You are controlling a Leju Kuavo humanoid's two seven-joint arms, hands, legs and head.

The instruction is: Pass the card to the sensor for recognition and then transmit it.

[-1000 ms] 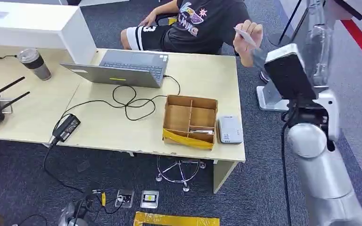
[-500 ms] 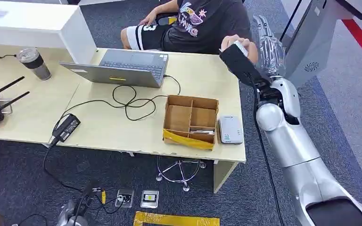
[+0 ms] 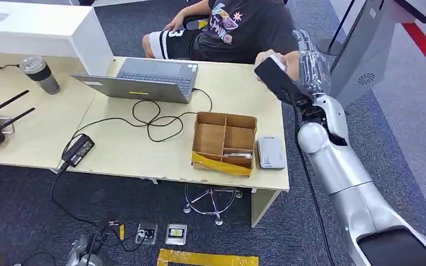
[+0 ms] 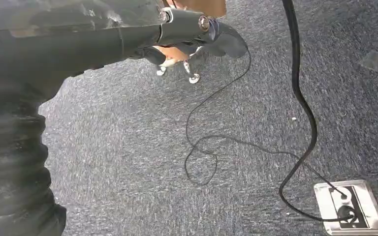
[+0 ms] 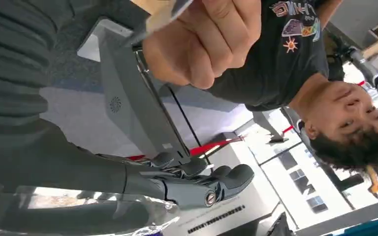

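Closing — right hand [image 5: 197, 184] near the card [image 5: 165, 14] a person's hand [image 5: 202, 42] pinches.

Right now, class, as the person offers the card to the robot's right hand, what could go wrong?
1. The right hand has not closed on the card, which the person's hand holds; an early release could drop it.
2. The fingers could pinch the person's hand, since both are close together.

- An open laptop [image 3: 150, 80] is sitting well away from the right hand [image 3: 310, 61].
- A divided cardboard box [image 3: 224, 143] is lying nearer it.
- A lidded cup [image 3: 40, 74] is standing farthest away.
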